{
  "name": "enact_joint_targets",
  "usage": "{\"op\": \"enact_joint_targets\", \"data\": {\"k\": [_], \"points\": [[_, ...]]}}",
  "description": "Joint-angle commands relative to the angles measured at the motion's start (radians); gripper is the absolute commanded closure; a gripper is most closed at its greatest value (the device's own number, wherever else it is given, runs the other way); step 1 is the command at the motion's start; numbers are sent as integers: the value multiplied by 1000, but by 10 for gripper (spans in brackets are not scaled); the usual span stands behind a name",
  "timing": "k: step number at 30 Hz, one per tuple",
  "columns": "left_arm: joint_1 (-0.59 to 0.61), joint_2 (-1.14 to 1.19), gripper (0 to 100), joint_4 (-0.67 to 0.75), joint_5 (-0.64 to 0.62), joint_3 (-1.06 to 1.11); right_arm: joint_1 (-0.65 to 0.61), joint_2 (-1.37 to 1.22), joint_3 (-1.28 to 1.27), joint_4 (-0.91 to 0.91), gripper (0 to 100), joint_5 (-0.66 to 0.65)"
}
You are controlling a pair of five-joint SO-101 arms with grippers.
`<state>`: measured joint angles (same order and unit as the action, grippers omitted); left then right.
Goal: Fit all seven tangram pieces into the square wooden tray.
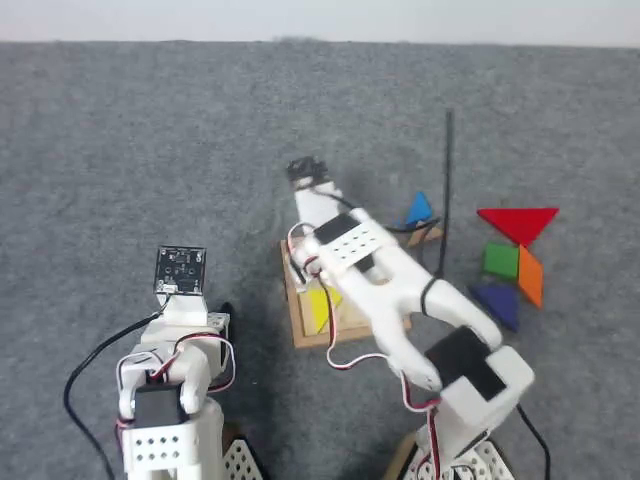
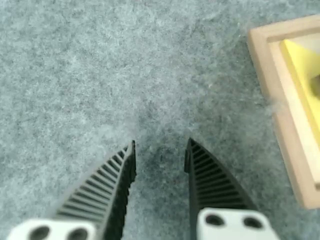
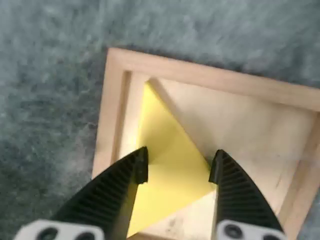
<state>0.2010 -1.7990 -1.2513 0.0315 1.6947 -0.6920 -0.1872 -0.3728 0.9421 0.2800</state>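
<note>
The right gripper point(image 3: 180, 152) hangs open astride the yellow triangle point(image 3: 165, 135), which lies along the tray point(image 3: 200, 75) rim. The left gripper point(image 2: 160, 145) stands open over the carpet point(image 2: 100, 60) just beside that tray.

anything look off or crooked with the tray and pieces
Nothing stands out. The yellow triangle seems to lie flat along one wall of the tray under the open right gripper; the red triangle and other pieces lie on the carpet beside it.
</note>
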Motion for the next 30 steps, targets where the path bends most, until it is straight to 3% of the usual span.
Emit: {"op": "enact_joint_targets", "data": {"k": [1,10,19,23,30], "points": [[-6,-11,850,-6,9,-12,-47,-16,12,-18,801,5],[-6,-11,850,-6,9,-12,-139,-16,43,-18,800,5],[-6,-11,850,-6,9,-12,-2,197,77,134,797,-5],[-6,-11,850,-6,9,-12,191,394,78,278,797,-143],[-6,-11,850,-6,9,-12,750,495,114,331,797,-471]]}}
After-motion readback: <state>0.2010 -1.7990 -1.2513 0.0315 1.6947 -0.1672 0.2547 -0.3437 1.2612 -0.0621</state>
